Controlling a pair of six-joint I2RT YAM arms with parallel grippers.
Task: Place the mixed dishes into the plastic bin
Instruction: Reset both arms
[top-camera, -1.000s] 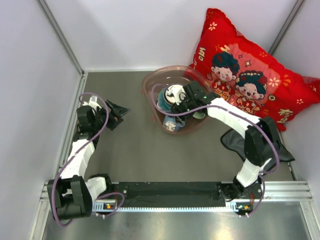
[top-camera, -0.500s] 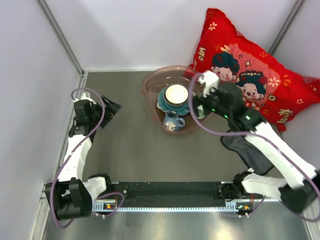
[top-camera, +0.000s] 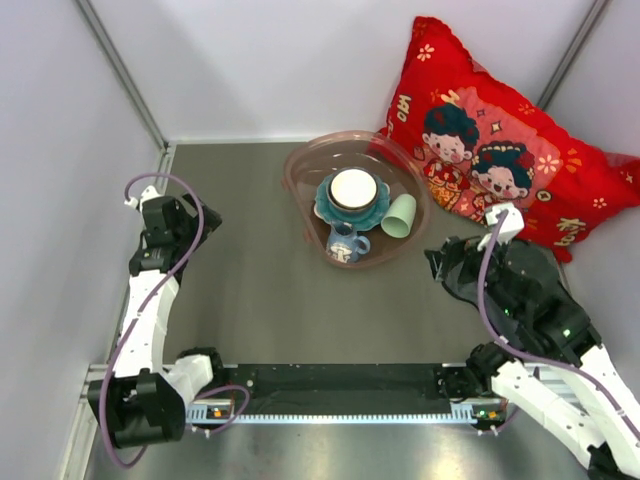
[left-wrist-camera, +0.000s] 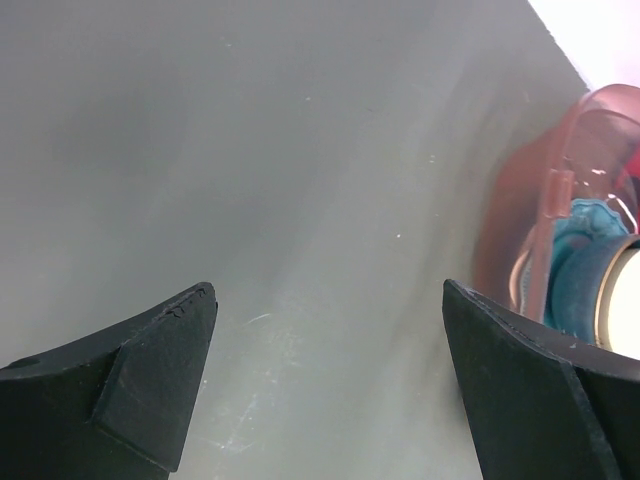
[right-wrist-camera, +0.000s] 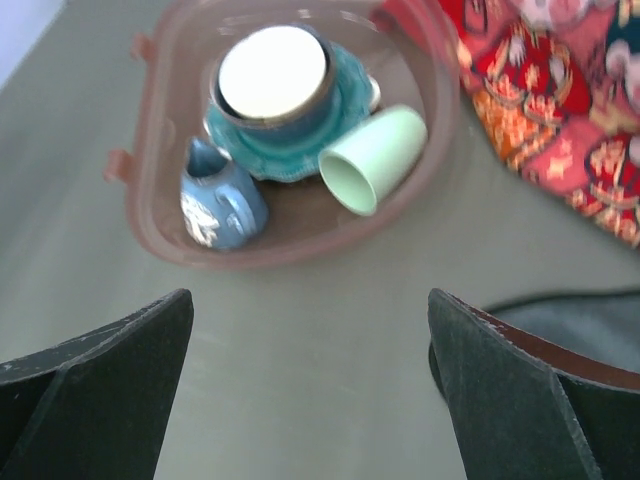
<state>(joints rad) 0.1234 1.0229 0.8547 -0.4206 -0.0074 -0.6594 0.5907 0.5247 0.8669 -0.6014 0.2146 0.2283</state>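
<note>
The pinkish plastic bin (top-camera: 305, 165) stands at the back middle of the table. In it a teal scalloped plate (right-wrist-camera: 301, 162) carries a blue bowl (right-wrist-camera: 270, 116) with a cream-white bowl (right-wrist-camera: 272, 64) nested inside. A pale green cup (right-wrist-camera: 372, 158) lies on its side to their right, and a small blue mug (right-wrist-camera: 220, 196) lies at the near left. The blue-ringed handled plate is hidden. My right gripper (top-camera: 436, 262) (right-wrist-camera: 310, 400) is open and empty, off the bin's near right. My left gripper (top-camera: 207, 217) (left-wrist-camera: 325, 380) is open and empty over bare table, left of the bin (left-wrist-camera: 555, 195).
A red cartoon-print pillow (top-camera: 500, 140) leans in the back right corner, touching the bin's right side. A dark grey cloth (right-wrist-camera: 575, 322) lies on the table under my right arm. White walls close in the left, back and right.
My right gripper has drawn back out of the bin toward the near right, leaving the green cup lying inside. My left gripper has pulled back further left.
</note>
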